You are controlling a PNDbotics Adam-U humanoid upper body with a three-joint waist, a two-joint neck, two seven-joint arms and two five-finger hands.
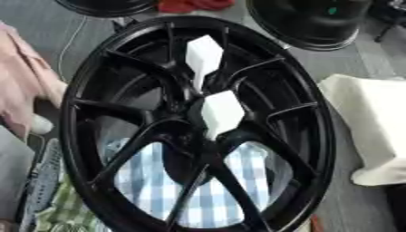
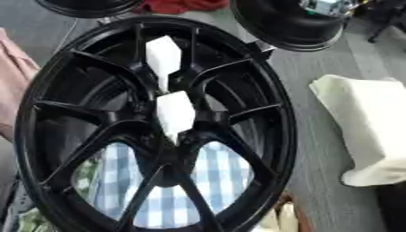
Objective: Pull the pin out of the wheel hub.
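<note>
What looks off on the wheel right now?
Two white blocks sit on the black wheel, one among the upper spokes, one over the hub at the centre, both tapering to a point. Part of a robot hand shows at the top right of the right eye's view. No damage or spill is visible.

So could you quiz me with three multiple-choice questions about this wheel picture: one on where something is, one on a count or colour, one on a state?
1. Where is the blue-and-white checked cloth?
A. behind the lower spokes
B. draped over the top rim
C. on the cream cushion

2. How many white wedge-shaped blocks show at the big black spoked wheel?
A. one
B. two
C. four

3. Are the robot's hands touching the wheel?
A. both
B. one
C. neither

Answers: 1 A, it shows through the lower gaps. 2 B, upper white block and lower white block. 3 C, no hand touches it.
</note>
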